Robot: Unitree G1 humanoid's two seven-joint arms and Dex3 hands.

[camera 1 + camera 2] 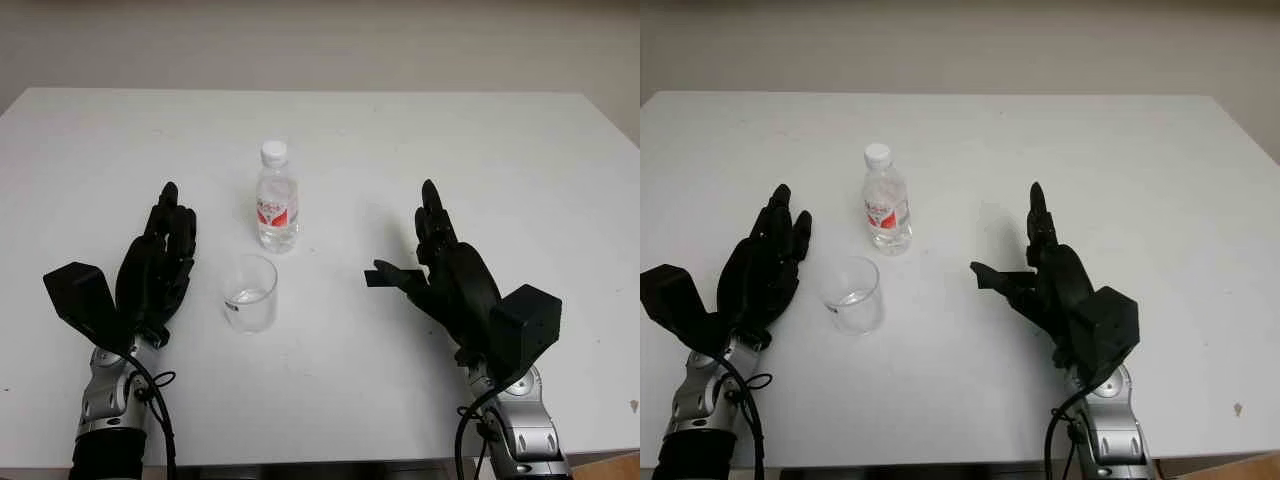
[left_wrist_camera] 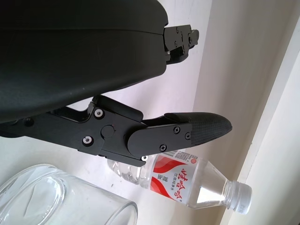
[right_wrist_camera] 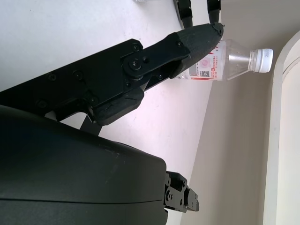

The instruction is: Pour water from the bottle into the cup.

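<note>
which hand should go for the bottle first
Probably the right hand: it is open and has a clear way to the capped water bottle. The glass cup stands just beside it, though. The left hand, also open, is nearer the cup.

We count one bottle (image 1: 277, 208) on the white table (image 1: 520, 170), and it has one white cap (image 1: 274, 152) and one red label (image 1: 276, 213). We count one clear cup (image 1: 250, 292). We see two black hands, the left hand (image 1: 157, 265) and the right hand (image 1: 445, 270), both open. In total there are two objects and one table.
</note>
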